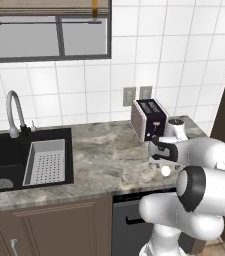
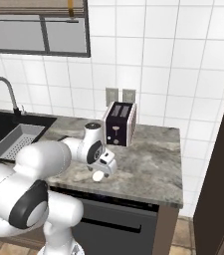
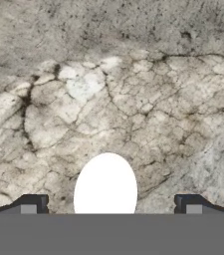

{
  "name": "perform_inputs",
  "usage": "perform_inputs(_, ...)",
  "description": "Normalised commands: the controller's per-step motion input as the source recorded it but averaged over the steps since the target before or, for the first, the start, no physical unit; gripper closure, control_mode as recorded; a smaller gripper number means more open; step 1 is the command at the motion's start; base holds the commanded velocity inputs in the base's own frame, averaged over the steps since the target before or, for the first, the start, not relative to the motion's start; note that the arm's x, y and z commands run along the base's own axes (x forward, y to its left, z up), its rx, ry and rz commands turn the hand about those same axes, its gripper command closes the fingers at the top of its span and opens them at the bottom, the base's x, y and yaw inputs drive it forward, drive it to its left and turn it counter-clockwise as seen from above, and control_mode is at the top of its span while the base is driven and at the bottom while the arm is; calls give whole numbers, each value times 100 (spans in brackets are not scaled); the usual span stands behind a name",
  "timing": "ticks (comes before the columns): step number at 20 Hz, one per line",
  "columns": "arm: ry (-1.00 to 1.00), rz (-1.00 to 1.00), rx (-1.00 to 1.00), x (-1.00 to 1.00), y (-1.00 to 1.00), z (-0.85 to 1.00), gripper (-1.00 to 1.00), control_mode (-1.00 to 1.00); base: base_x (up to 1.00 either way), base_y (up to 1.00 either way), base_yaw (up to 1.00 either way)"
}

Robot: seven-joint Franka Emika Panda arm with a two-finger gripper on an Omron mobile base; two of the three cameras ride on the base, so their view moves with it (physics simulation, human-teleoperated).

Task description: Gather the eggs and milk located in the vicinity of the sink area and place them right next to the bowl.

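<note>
Egg (image 3: pixel 105 184) lies on the marbled grey bench (image 1: pixel 104 155), in front of the toaster (image 1: pixel 148 119) and toward the bench's front edge; it also shows in the left base view (image 1: pixel 166 171) and the right base view (image 2: pixel 98 176). Gripper (image 3: pixel 111 206) is directly over the egg, pointing down at the bench. Jaws stand wide open: in the hand view the two dark fingertips (image 3: pixel 31 204) rise on either side of the egg with clear bench surface between each tip and the shell, so no contact, nothing gripped. Egg sits roughly centred between the tips, long axis pointing away from the camera. Toaster is dark-faced with a silver body, standing against the tiled wall below two wall outlets (image 1: pixel 137 94). Sink area (image 1: pixel 26 160) is well to the left of the toaster: black recessed basin, curved grey faucet (image 1: pixel 14 112) behind it, grey perforated tray (image 1: pixel 45 161) inside the basin on the side nearer the toaster.
</note>
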Motion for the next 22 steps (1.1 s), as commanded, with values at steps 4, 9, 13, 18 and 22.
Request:
perform_inputs(4,0,0,0,-1,1,-6,-100,-100,0,0,0)
perform_inputs(9,0,0,0,0,9,-14,-100,-100,0,0,0)
perform_inputs(13,0,0,0,0,12,-28,-100,-100,0,0,0)
perform_inputs(18,-1,0,0,0,0,-20,-100,-100,0,0,0)
perform_inputs(22,-2,0,0,0,0,-17,-100,-100,0,0,0)
